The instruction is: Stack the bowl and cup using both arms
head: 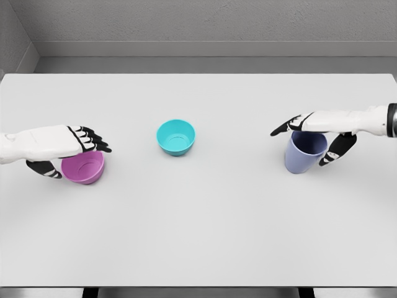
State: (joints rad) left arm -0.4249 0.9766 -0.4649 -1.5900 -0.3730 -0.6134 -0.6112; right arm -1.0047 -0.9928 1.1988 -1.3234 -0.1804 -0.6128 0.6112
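A purple bowl [85, 169] sits at the table's left, and my left hand [79, 158] hovers over it. The fingers [93, 140] stretch flat above the bowl's far rim and the thumb [44, 168] hangs beside its left wall; the hand is open and does not clasp the bowl. At the right stands a blue cup [304, 154]. My right hand [299, 146] is open around its top, with fingers [286, 127] reaching past the far rim and the thumb [339, 149] down by the right side. A teal bowl [175, 136] stands upright in the middle, between the two hands.
The white table [198, 236] spreads wide towards its front edge. A grey wall runs behind the far edge.
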